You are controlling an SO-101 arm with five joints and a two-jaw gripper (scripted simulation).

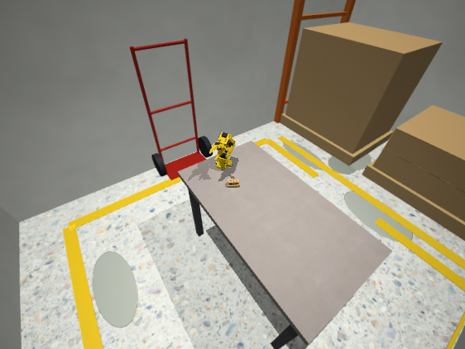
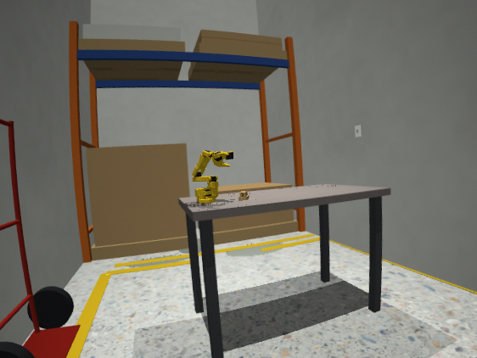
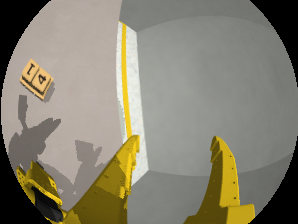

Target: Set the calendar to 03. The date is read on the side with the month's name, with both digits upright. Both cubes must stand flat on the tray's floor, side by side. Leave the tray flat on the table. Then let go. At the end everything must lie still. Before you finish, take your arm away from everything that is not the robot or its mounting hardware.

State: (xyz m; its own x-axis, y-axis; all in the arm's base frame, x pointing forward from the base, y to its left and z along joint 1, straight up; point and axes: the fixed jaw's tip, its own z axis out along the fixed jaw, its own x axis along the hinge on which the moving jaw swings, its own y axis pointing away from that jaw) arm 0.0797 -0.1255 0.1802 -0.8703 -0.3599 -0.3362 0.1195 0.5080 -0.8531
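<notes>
A: Where is the calendar tray?

B: On the table, well to the left of the fingers, far out ahead of them. Two cubes sit in it side by side; the digits are apparently a 1 and a 4.

A: Gripper?

B: Raised above the table near the arm's base, partly spread, pinching nothing. Beyond: yellow floor stripe, grey wall.

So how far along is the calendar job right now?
Hardly begun. The calendar tray sits flat on the table with both cubes in it, apparently showing a 1 and a 4. The gripper hangs in the air, partly open and holding nothing. Picking, turning and re-seating the cubes is all left.
</notes>
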